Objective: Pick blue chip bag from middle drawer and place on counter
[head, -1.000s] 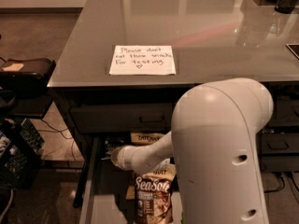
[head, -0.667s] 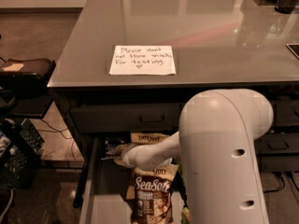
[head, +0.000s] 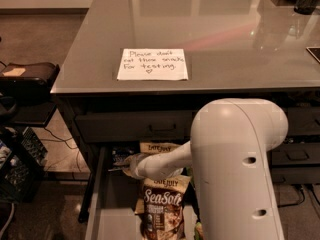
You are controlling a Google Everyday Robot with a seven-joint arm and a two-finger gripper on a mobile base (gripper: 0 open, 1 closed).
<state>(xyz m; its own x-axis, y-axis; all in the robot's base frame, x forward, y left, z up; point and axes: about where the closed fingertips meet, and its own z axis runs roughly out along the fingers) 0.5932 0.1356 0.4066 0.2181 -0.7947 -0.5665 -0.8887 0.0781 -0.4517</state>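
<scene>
gripper [head: 119, 167]: down in the middle drawer [head: 96, 204], far-left end, right by the bag
grip: honestly can't tell if open or closed
blue chip bag [head: 121, 155]: drawer's far-left corner, not on the counter [head: 225, 39]

Small blue chip bag [head: 120, 154] back-left in open middle drawer [head: 113, 221], tool [head: 120, 167] just beside.

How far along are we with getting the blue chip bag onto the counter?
Done: the middle drawer is open. In hand: the gripper is at the drawer's back left, right at the blue chip bag; a grasp can't be confirmed. Left: lift the bag out and set it on the counter, where no bag lies yet.
</scene>
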